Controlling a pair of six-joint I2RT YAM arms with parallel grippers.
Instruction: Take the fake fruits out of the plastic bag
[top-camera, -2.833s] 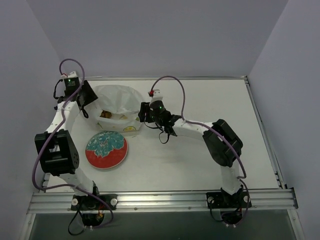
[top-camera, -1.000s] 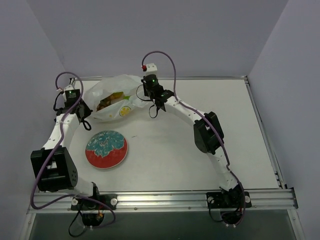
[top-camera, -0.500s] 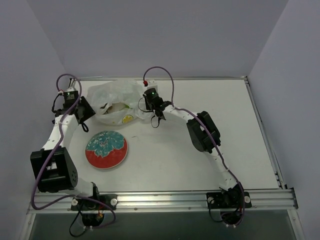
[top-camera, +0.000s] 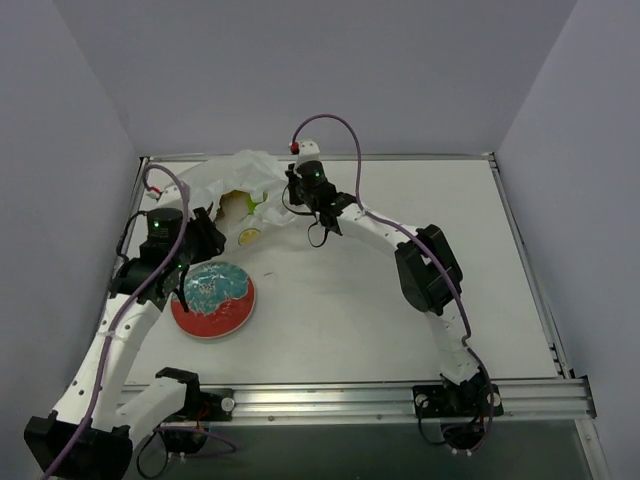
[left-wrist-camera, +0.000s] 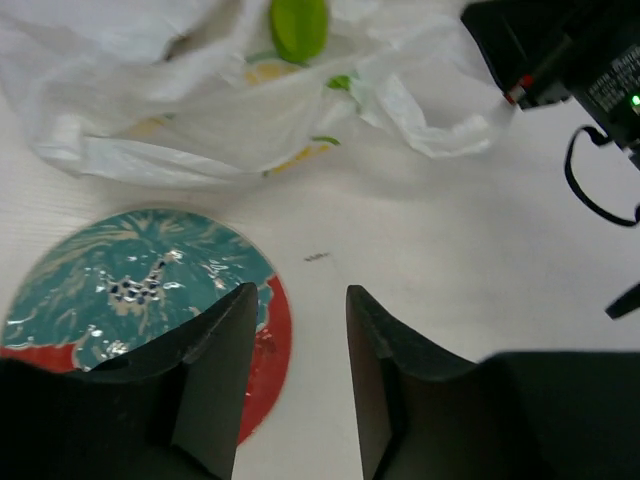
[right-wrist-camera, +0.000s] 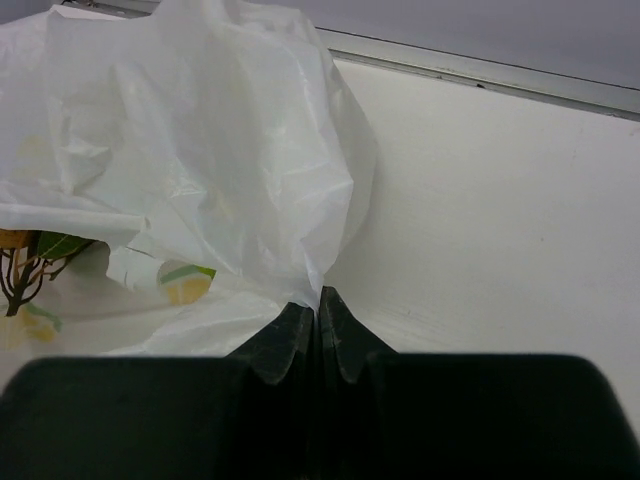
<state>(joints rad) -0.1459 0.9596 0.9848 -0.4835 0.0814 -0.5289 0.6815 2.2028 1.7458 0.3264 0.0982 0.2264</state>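
Observation:
The plastic bag (top-camera: 245, 180) lies crumpled at the back left of the table, thin and white. My right gripper (top-camera: 292, 190) is shut on the bag's right edge; in the right wrist view the film (right-wrist-camera: 200, 150) rises from the pinched fingertips (right-wrist-camera: 320, 298). A green fruit (left-wrist-camera: 298, 25) shows in the bag's mouth, and a tan-brown fruit with green leaves (right-wrist-camera: 30, 245) lies inside at the left. My left gripper (left-wrist-camera: 300, 292) is open and holds nothing. It hovers near the plate's far edge (top-camera: 207, 240), short of the bag (left-wrist-camera: 200, 110).
A red-rimmed teal plate (top-camera: 190, 312) lies in front of the bag, its rim (left-wrist-camera: 275, 330) beside my left finger. The right wrist and its cable (left-wrist-camera: 580, 70) sit just right of the bag. A metal rail (right-wrist-camera: 480, 72) edges the table's back.
My left gripper has closed slightly and moved forward and right over the plate's far edge. My right gripper has shut on the bag.

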